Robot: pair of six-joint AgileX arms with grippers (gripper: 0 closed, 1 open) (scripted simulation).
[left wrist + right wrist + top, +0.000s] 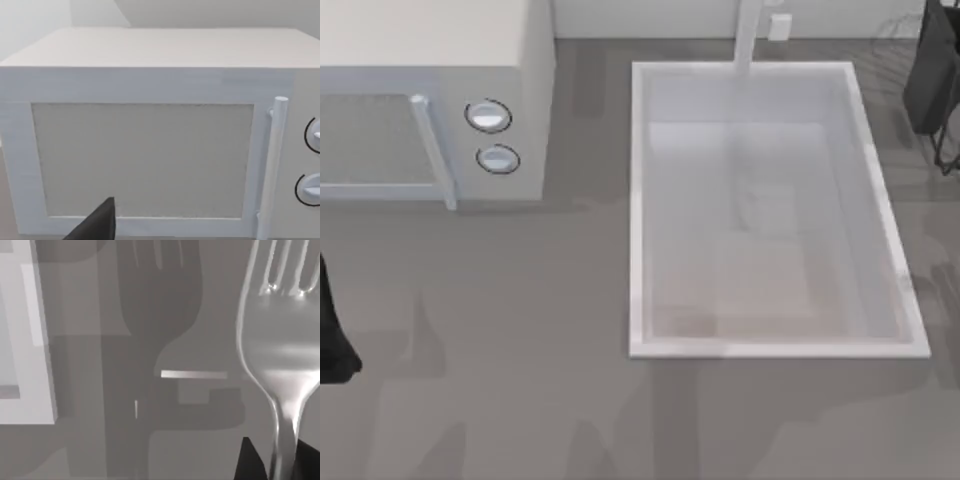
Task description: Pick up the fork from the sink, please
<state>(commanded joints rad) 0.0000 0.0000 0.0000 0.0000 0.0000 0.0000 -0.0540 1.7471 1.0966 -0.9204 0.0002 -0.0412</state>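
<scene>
- The fork (280,355) is hanging in the air in the right wrist view, tines pointing away from the camera, its thin handle running down between the two dark fingers (250,462) of the right gripper (277,467), which are pinching it.
- Its big shadow is falling on the grey counter (150,450) below, beside a corner of the sink's raised rim, so the fork is sitting above the counter and outside the basin.
- From above, the sink (642,200) is lying pale and bare of any cutlery I can make out, the white faucet post (748,40) standing at its far edge.
- A dark rack-like object is showing at the top right corner of the table, past the sink.
- To my eye the picking-up is as good as done; what is left calls for holding the grip steady so the slim handle is not slipping.
- The left arm (332,340) is parked at the left edge; its wrist camera is facing the microwave (150,150), and I cannot tell how its fingers are set.
- The microwave, with its two round knobs (492,135), is standing left of the sink.
</scene>
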